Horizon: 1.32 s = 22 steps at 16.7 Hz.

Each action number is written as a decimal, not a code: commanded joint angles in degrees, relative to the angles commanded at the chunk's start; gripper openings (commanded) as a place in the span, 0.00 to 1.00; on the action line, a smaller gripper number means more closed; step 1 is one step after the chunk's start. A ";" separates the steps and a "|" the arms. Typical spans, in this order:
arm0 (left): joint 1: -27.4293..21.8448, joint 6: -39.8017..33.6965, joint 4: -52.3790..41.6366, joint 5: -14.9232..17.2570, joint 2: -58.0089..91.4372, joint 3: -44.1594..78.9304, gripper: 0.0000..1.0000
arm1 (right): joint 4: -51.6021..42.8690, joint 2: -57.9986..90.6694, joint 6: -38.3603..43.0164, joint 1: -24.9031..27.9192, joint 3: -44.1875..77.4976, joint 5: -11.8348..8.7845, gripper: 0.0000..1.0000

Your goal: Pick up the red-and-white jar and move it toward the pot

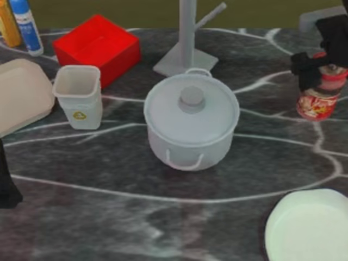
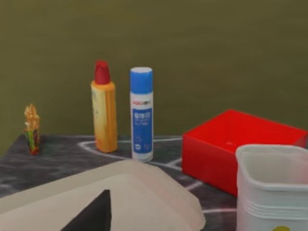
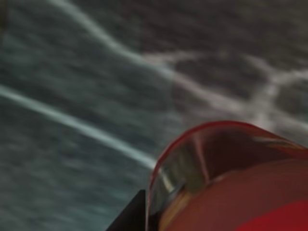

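The red-and-white jar [image 1: 317, 99] stands at the table's right edge, red lid up and leaning slightly. My right gripper [image 1: 318, 72] comes down from the top right corner and is shut on the jar's upper part. In the right wrist view the jar [image 3: 231, 178] fills the near corner, with a dark fingertip [image 3: 134, 215] pressed against its side. The pot [image 1: 190, 122], pale grey with a knobbed lid and two loop handles, sits at the table's centre, well to the left of the jar. My left gripper [image 1: 7, 187] is parked at the left edge.
A red square box [image 1: 98, 44] and a small white bin [image 1: 80, 97] stand left of the pot. A grey rack [image 1: 186, 51] rises behind it. Two bottles [image 1: 23, 24] stand at the back left, a beige container [image 1: 19, 95] lies at the left, and a pale round container [image 1: 310, 225] sits front right.
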 joint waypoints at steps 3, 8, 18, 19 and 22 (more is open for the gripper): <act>0.00 0.00 0.00 0.00 0.00 0.00 1.00 | 4.53 -2.34 12.89 4.44 -6.25 3.46 0.00; 0.00 0.00 0.00 0.00 0.00 0.00 1.00 | 10.02 -5.48 25.63 9.48 -13.31 7.43 0.00; 0.00 0.00 0.00 0.00 0.00 0.00 1.00 | 15.25 -2.95 26.45 9.55 -15.98 7.71 0.00; 0.00 0.00 0.00 0.00 0.00 0.00 1.00 | 16.79 -2.15 26.41 9.56 -16.71 7.71 0.00; 0.00 0.00 0.00 0.00 0.00 0.00 1.00 | 19.89 -0.57 26.30 9.63 -18.09 7.73 0.00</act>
